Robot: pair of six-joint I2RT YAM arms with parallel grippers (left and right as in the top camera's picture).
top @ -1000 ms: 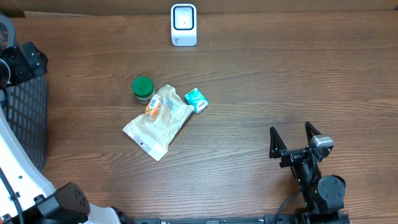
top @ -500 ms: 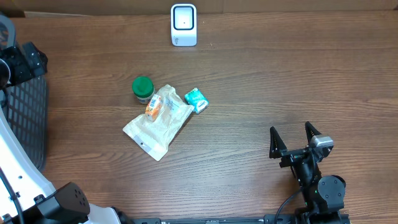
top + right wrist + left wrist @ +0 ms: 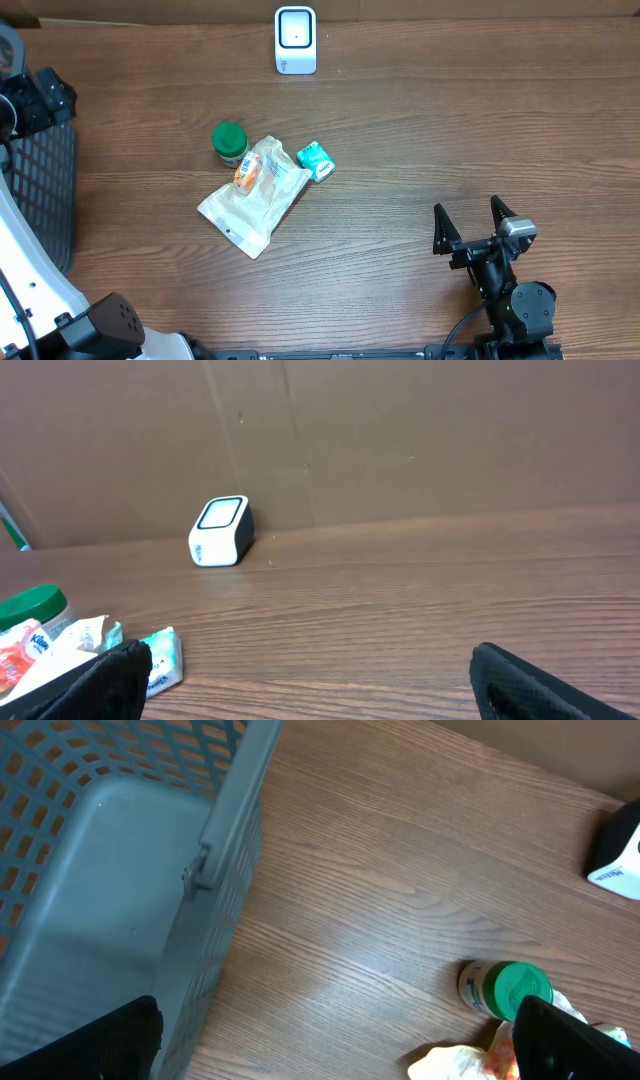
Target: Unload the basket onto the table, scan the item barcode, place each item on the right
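At the far left a grey plastic mesh basket (image 3: 120, 870) is sitting at the table's edge, probably serving as the drop-off for scanned goods. The left gripper (image 3: 335, 1042) is hovering above its rim with jaws spread wide and nothing between them. Toward the middle, the candidates for scanning are lying bunched on the brown wood-grain table (image 3: 450, 120). A small green-lidded jar (image 3: 230, 142) is standing upright, a white crinkled pouch (image 3: 255, 195) with orange print is lying flat just beside it, and a small teal-and-white packet (image 3: 316, 160) is sitting at the pouch's right side. No barcode is showing clearly on any of them. Near the back edge a white box-shaped scanner (image 3: 296, 40) is facing forward, well apart from the cluster. At the lower right the right gripper (image 3: 467, 210) is waiting near the front edge, jaws gaping and empty. Bare wood is lying open between it and the items, giving either arm room for approaching.
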